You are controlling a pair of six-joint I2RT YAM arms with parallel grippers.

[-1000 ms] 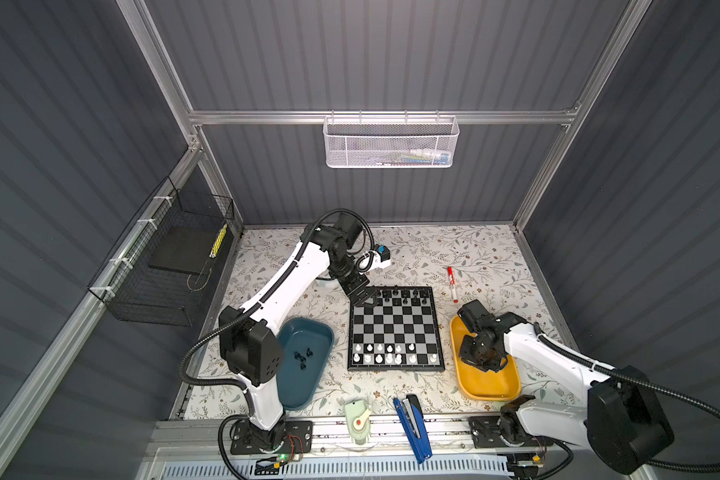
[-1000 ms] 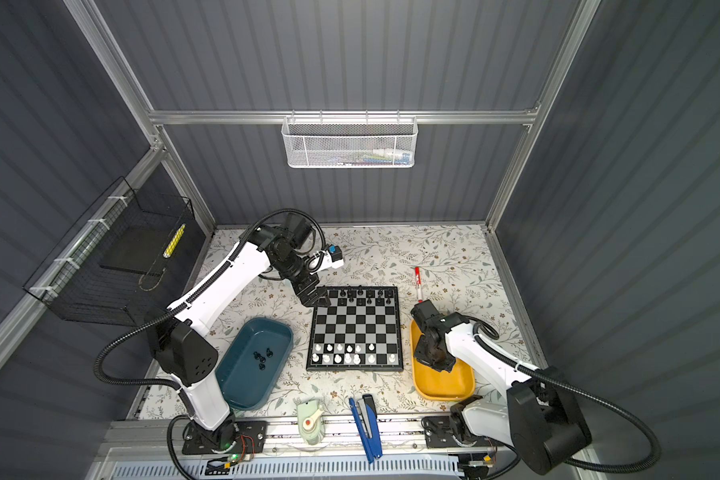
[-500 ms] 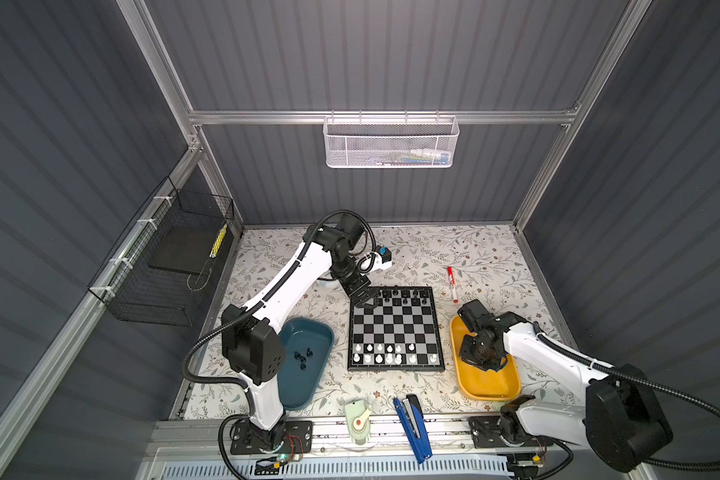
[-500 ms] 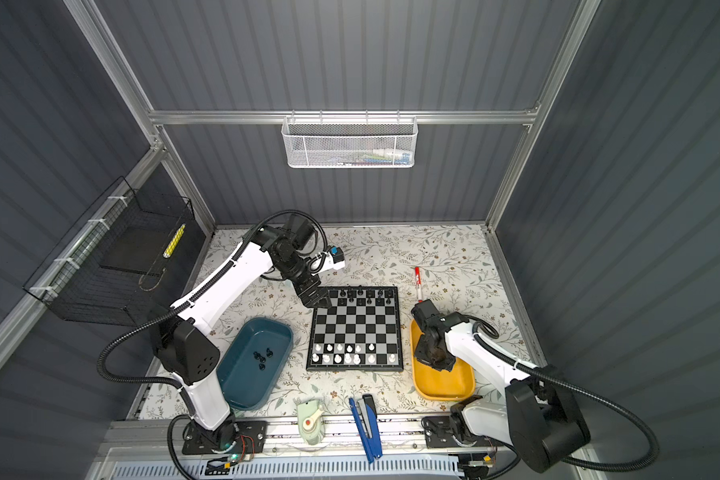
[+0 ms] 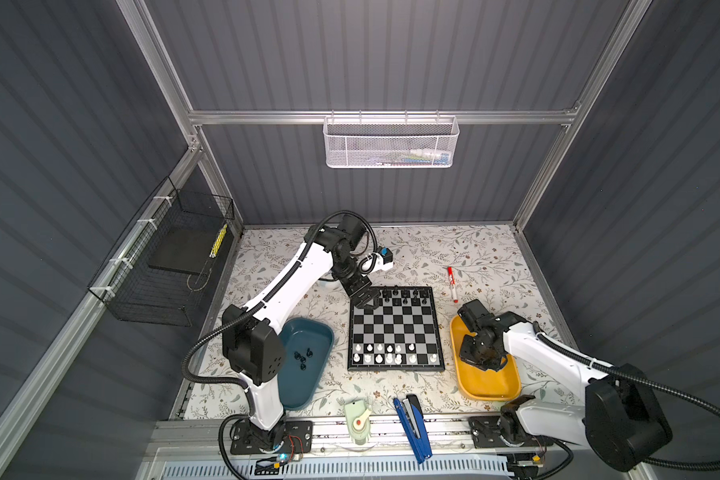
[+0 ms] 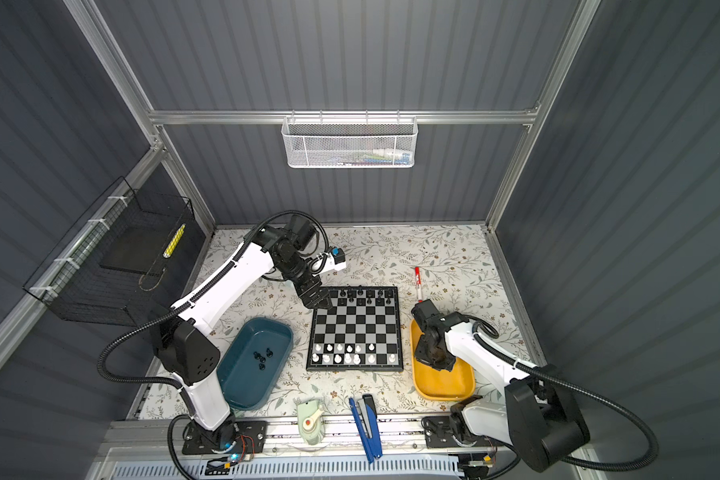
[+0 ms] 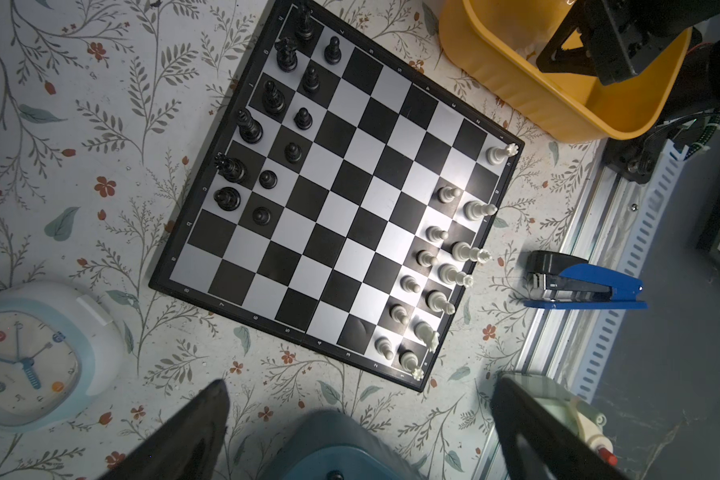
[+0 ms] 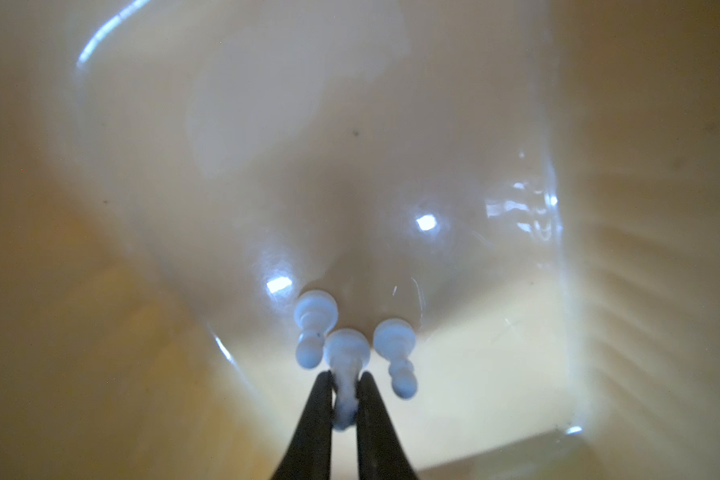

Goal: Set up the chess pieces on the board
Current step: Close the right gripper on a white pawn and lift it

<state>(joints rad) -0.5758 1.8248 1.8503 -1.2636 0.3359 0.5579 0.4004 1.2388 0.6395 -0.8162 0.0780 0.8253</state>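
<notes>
Because the white knight point(image 8: 346, 345) looks tiny, light, stiff and slippery, the right gripper point(image 8: 345, 401) pinches its narrow upper part, fingers point(image 8: 312, 415) almost closed, in the yellow tray point(image 5: 491, 388) right of the board point(image 5: 393, 328), while the left gripper point(image 5: 366, 300) hangs wide open over the board's far left corner.
</notes>
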